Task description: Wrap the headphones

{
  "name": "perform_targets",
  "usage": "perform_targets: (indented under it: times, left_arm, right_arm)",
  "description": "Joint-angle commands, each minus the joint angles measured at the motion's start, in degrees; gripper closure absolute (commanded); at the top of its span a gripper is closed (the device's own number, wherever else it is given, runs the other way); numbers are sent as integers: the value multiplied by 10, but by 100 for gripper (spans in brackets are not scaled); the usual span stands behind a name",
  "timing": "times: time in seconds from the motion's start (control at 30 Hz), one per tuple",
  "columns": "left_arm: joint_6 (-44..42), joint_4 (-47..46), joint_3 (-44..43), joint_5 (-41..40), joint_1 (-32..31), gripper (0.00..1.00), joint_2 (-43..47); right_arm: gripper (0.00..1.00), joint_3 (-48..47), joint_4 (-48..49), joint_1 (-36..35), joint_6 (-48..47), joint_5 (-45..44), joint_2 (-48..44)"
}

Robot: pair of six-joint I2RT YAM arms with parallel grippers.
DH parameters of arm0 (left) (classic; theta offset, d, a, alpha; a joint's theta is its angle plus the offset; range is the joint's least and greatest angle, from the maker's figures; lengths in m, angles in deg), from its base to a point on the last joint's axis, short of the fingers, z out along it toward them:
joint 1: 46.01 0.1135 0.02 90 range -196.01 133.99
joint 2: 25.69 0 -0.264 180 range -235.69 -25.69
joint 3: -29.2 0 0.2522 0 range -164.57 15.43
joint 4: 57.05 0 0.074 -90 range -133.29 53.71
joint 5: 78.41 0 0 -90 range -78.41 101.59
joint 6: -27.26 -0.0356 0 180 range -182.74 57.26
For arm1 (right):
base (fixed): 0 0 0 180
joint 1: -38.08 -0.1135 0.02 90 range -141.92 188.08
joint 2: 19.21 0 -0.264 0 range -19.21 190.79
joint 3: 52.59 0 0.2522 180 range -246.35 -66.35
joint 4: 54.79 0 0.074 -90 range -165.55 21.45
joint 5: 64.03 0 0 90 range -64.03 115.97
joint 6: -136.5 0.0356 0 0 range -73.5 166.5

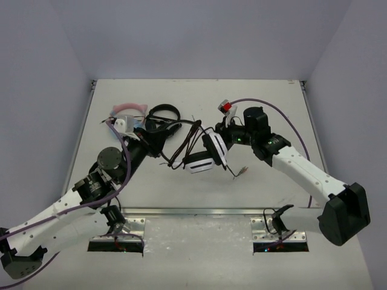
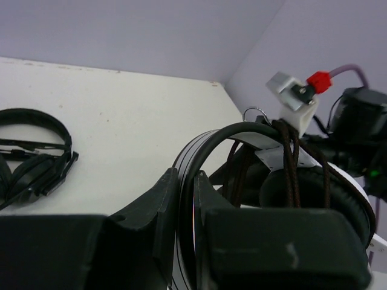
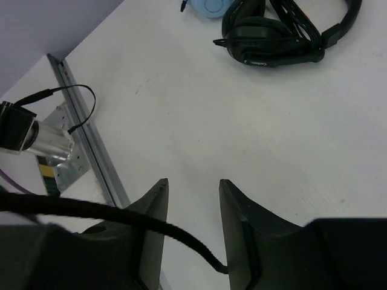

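Left gripper (image 2: 185,181) is clamped on the headband (image 2: 242,130) of the headphones (image 1: 205,156), held near the middle of the worktop (image 1: 278,103) with turns of cable (image 2: 291,175) hanging over the band. Right gripper (image 3: 192,187), just beside them, has its jaws apart, the thin cable draped loosely across its fingers. Toward the far left corner lie a black pair (image 1: 163,113) and a pink-and-blue pair (image 1: 128,112).

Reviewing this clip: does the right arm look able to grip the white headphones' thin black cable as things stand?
Probably yes. The thin black cable crosses low between the right gripper's parted fingers, and nothing sits between them and it.
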Motion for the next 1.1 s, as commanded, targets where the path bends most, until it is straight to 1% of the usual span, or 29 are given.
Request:
perform_targets:
  times: [0.0,0.07,0.17,0.23,0.27,0.3,0.37,0.4,0.43,0.5,0.53,0.57,0.63,0.67,0.7,0.73,0.77,0.8,0.87,0.97,1.0,1.03,1.07]
  left_arm:
    - [52,-70,-74,19,-5,100,-12]
    - [68,-60,-93,13,-5,100,-20]
    - [89,-37,-139,-12,-5,100,-34]
    - [98,-37,-160,-19,-5,100,-38]
    - [116,-35,-165,-27,-5,100,-41]
    - [123,-47,-169,-28,-5,100,-41]
    - [157,-56,-165,-45,-5,100,-38]
    - [162,-75,-163,-49,-5,100,-35]
    - [169,-80,-164,-54,-5,100,-38]
    - [183,-91,-170,-65,-5,100,-42]
    - [184,-91,-177,-69,-4,100,-51]
    - [190,-91,-191,-79,-5,100,-55]
    - [190,-91,-202,-97,-5,100,-63]
    - [190,-92,-210,-122,-5,100,-65]
    - [190,-96,-214,-134,-5,99,-68]
    - [185,-99,-217,-144,-5,100,-73]
    - [182,-100,-227,-169,-5,100,-77]
    - [179,-104,-231,-178,-5,100,-81]
    - [163,-108,-241,-213,-5,100,-94]
    - [146,-127,-242,-250,-5,100,-111]
    - [141,-140,-237,-254,-5,100,-114]
    - [135,-144,-236,-254,-5,100,-122]
    - [137,-144,-236,-254,-5,100,-125]
  right_arm:
    - [58,15,143,-1,69,55,15]
    - [59,28,175,-1,78,56,20]
    - [59,54,229,-1,120,74,26]
    - [58,83,287,-1,149,86,27]
    - [58,95,317,-1,163,93,27]
    - [56,119,377,-2,192,112,29]
    - [55,141,434,-8,222,127,33]
    - [55,159,483,-12,245,129,41]
    - [54,168,509,-17,254,128,46]
    - [57,181,561,-38,272,121,69]
    - [62,184,577,-44,276,115,77]
    - [71,187,595,-57,280,113,86]
    - [72,194,642,-73,298,100,111]
    - [74,198,667,-79,307,99,120]
    - [75,205,710,-85,325,96,129]
    - [76,208,731,-97,335,91,145]
    - [78,211,754,-103,341,89,152]
    - [84,216,787,-110,352,84,157]
    - [84,224,810,-132,362,66,164]
    - [71,234,863,-164,388,52,166]
    - [71,238,891,-174,390,51,166]
    - [72,238,899,-189,393,46,168]
    - [77,237,906,-196,397,43,173]
